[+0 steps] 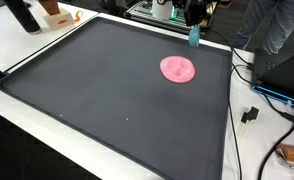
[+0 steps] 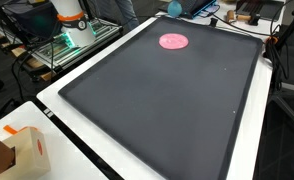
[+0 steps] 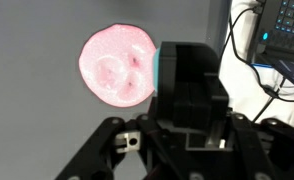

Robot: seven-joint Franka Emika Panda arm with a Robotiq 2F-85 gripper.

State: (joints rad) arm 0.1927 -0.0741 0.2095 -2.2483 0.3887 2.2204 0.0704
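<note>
Pincer (image 1: 195,28) hangs above the far edge of the black mat (image 1: 97,95), clamped on a small teal piece (image 1: 195,39). The piece sticks out below the fingers and is clear of the mat. In the wrist view only a teal sliver (image 3: 166,70) shows beside the dark finger block, so the grip looks deep and most of the piece is hidden. In an exterior view the teal piece (image 2: 174,8) sits right at the mat's far rim.

Pink round thing (image 1: 178,68) lies flat on the mat, near the pincer but not under it and not touching the teal piece. The wrist view shows it glossy with shallow dents (image 3: 117,65). Soft or hard, cannot tell.

Handling, my guess: the teal piece is small and light and hangs straight in the grip without sagging, so probably stiff. Its surface looks smooth and could slip. The sides are the place to hold it, as now. The exact shape is too small to make out.

Around it: white bench (image 1: 37,125) under the mat, a laptop (image 3: 287,30) and cables (image 3: 249,60) off the mat's edge, and a cardboard box (image 2: 27,150) at the near corner.
</note>
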